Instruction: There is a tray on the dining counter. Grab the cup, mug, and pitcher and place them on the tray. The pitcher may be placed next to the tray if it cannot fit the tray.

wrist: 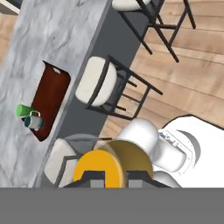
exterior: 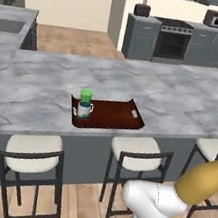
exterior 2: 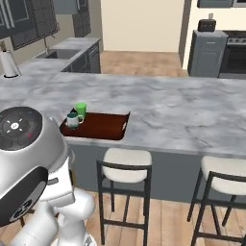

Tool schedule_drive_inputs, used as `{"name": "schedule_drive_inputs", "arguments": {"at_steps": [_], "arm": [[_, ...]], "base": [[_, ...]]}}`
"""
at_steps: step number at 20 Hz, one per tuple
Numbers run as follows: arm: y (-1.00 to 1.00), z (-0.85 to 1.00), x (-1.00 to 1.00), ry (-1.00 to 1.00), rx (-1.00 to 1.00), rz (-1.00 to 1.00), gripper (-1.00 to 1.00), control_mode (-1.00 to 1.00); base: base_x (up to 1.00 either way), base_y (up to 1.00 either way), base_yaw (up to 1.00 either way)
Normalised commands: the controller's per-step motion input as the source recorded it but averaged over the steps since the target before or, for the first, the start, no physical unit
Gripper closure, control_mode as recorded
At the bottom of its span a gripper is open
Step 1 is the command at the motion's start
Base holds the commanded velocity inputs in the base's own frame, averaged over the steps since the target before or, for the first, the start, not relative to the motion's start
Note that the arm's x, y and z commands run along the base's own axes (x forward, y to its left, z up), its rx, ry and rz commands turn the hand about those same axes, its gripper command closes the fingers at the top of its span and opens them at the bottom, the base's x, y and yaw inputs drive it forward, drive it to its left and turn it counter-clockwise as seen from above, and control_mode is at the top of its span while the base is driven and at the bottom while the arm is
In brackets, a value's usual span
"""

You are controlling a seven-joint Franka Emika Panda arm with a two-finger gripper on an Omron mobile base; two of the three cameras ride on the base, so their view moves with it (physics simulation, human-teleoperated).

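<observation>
Carrying the mustard-yellow pitcher [exterior: 203, 182] high above the floor, short of the stools [exterior: 138, 154], the robot arm faces the dining counter [exterior: 135, 85] with what looks like the last item of its errand. The gripper [wrist: 114, 176] sits at the bottom of the hand view, its dark tips pressed narrowly against the vessel's yellow top, so the jaws appear clamped on the pitcher rather than empty.

Well ahead of the jaws and below their level, the dark reddish-brown tray [exterior: 115, 116] lies near the counter's stool-side edge. The green cup [exterior: 86, 96] and the white mug [exterior: 84, 108] already stand together at one end of it, just beside each other, leaving most of the tray floor bare, probably room enough for a taller vessel.

The pitcher seems gripped near its neck and tilted, a hold that suits carrying but will call for righting before it is set down. Moving it over the stool backs and the counter edge looks to be the coming difficulty.
</observation>
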Motion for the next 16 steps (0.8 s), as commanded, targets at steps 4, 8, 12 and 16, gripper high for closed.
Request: {"name": "schedule_drive_inputs", "arguments": {"at_steps": [4, 8, 12, 16], "arm": [[0.0, 0.0, 0.0, 0.0, 0.0, 0.0, 1.0, 1.0], [0.0, 0.0, 0.0, 0.0, 0.0, 0.0, 1.0, 1.0], [0.0, 0.0, 0.0, 0.0, 0.0, 0.0, 1.0, 1.0], [0.0, 0.0, 0.0, 0.0, 0.0, 0.0, 1.0, 1.0]], "base": [[1.0, 0.18, -0.03], [1.0, 0.04, -0.03], [0.97, 0.14, -0.03], [0.88, 0.04, -0.08]]}}
